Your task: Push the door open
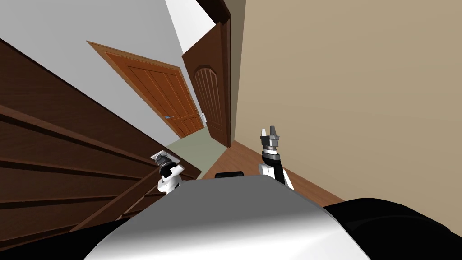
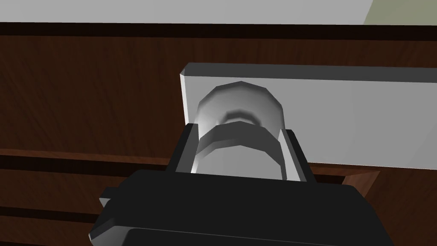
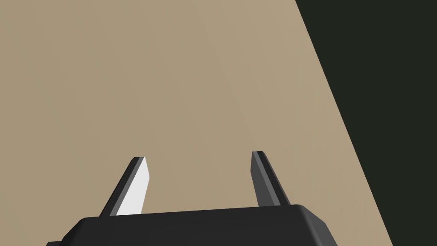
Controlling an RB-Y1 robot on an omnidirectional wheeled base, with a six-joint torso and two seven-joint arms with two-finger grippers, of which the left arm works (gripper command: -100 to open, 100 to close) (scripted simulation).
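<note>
A dark brown panelled door (image 1: 54,149) stands close on my left. A round grey knob (image 2: 239,106) sits on a grey plate (image 2: 341,119) near that door's free edge. My left gripper (image 2: 239,130) is shut on the knob, a finger pressing each side of it. In the head view the left gripper (image 1: 163,163) is right at the plate (image 1: 159,156). My right gripper (image 1: 269,132) is held up in front of a beige wall, open with nothing between its fingers (image 3: 136,183).
A beige wall (image 1: 352,90) runs close along my right. Ahead, an orange-brown door (image 1: 158,95) is shut in a grey wall, and another dark door (image 1: 212,99) stands ajar. Wooden floor (image 1: 234,158) gives way to greenish floor (image 1: 194,144) further on.
</note>
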